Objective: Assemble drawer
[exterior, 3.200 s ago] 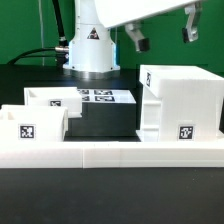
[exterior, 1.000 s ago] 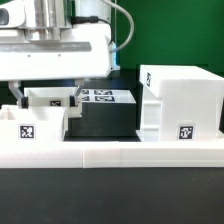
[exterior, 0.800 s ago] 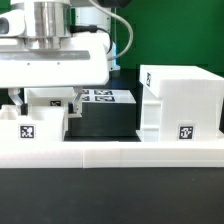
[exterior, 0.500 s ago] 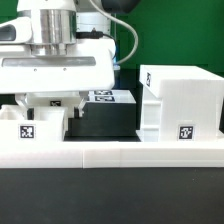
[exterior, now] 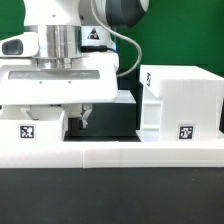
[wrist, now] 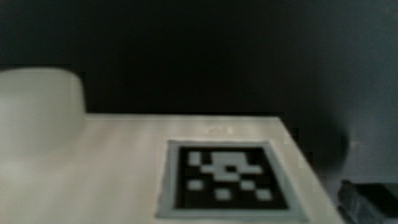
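The drawer's large white hollow casing (exterior: 180,100) stands at the exterior view's right, tag on its front. One small white tray (exterior: 30,128) with a tag sits at the front left; the second tray is hidden behind my hand. My gripper (exterior: 60,115) hangs low over the left trays, jaws wide apart. One light grey finger (exterior: 87,117) shows just right of the front tray; the other finger shows above it. The wrist view shows a white surface with a square tag (wrist: 222,175) close below, and a dark finger (wrist: 368,200) at the edge.
The long low white rail (exterior: 110,153) runs across the front of the table. A black block (exterior: 110,120) lies between the trays and the casing. A green wall is behind. The marker board is hidden behind my hand.
The hand came from the upper right to above the left trays, then sank and shifted a little to the exterior view's right. The jaws stayed wide apart. The parts have not moved.
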Controlling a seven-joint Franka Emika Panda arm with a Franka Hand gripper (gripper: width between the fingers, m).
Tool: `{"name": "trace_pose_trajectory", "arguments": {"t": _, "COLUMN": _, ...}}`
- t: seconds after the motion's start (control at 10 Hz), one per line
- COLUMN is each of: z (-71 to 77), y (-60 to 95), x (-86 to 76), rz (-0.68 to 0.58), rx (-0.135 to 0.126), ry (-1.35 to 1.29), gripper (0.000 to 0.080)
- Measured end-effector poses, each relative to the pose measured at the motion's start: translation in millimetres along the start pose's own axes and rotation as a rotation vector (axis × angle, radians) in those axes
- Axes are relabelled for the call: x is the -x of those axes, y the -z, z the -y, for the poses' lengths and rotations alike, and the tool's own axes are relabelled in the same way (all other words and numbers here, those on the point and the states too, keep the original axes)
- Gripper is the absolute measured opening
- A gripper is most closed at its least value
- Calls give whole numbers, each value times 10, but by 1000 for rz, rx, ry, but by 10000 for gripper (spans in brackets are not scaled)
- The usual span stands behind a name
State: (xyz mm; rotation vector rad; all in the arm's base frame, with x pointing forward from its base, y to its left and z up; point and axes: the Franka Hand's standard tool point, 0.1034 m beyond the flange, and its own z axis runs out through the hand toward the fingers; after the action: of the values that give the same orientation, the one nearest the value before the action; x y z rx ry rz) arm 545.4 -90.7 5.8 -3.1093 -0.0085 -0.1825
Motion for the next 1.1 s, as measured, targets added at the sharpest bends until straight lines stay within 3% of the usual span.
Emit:
{"name": "trace_pose_trajectory", "arguments": {"t": 0.3, "z": 2, "y": 0, "x": -2, "rz": 0, "rx": 0, "ry": 2, "gripper": 253}}
{"name": "trace_pose_trajectory", "arguments": {"t": 0.4, "z": 2, "y": 0, "x": -2, "rz": 0, "rx": 0, "ry": 2, "gripper": 253}}
{"name": "trace_pose_trajectory", "arguments": {"t": 0.5, "z": 1, "y": 0, "x": -2, "rz": 0, "rx": 0, "ry": 2, "gripper": 79}}
{"name": "trace_pose_trajectory", "arguments": {"t": 0.6, "z": 1, "y": 1, "x": -2, "rz": 0, "rx": 0, "ry": 2, "gripper": 40}}
{"name": "trace_pose_trajectory", "arguments": {"t": 1.1, "z": 1, "y": 1, "x": -2, "rz": 0, "rx": 0, "ry": 2, "gripper": 40}}
